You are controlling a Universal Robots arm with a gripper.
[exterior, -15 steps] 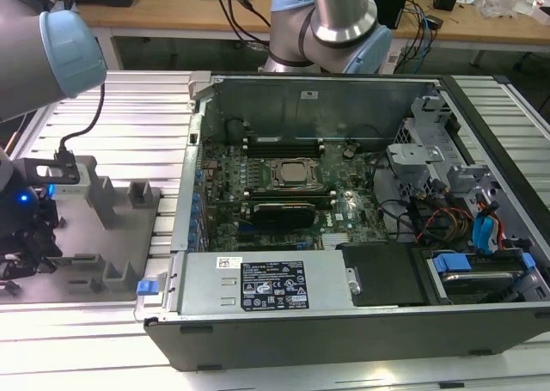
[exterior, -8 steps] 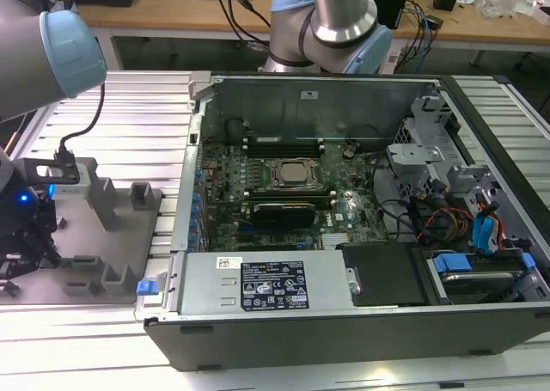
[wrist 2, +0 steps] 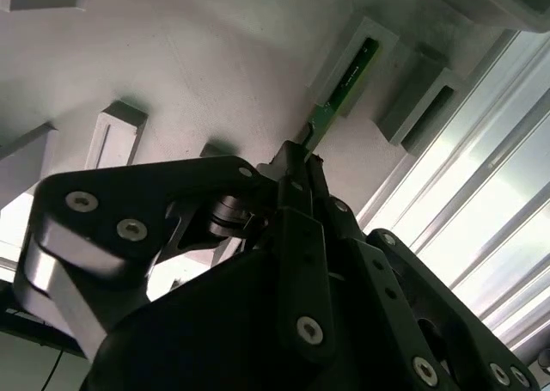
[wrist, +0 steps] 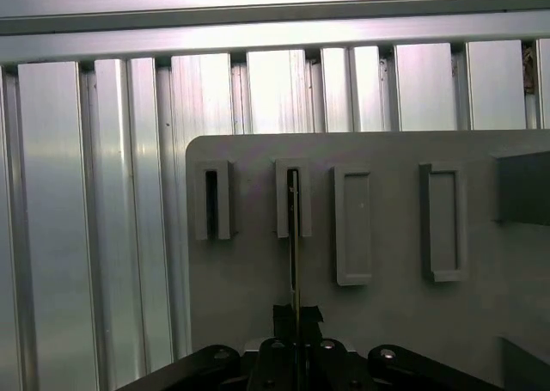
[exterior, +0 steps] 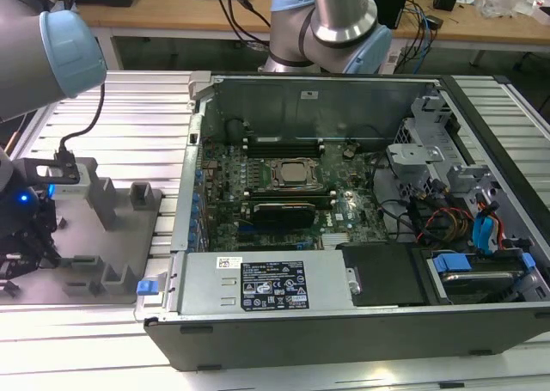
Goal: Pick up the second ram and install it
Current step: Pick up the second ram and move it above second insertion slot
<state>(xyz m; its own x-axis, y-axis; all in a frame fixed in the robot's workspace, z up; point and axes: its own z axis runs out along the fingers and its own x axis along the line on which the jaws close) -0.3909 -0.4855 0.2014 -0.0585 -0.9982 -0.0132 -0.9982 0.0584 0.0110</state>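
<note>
One gripper (wrist 2: 298,157): clamped on second ram (wrist 2: 350,71), edge-on, in line with its slot.
Slotted holder (exterior: 94,245): nine o'clock of computer case (exterior: 284,335), stands ram upright for grasping.

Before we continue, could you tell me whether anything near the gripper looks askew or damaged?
Nothing stands out: the second ram runs straight from the gripper into its holder on the grey fixture, with no visible damage.

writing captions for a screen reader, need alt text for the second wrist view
The black gripper is shut on the near end of the second ram, a thin green stick whose far end sits in a raised slot of a grey holder plate. Other slots stand beside it, with a ribbed aluminium table beyond.
</note>
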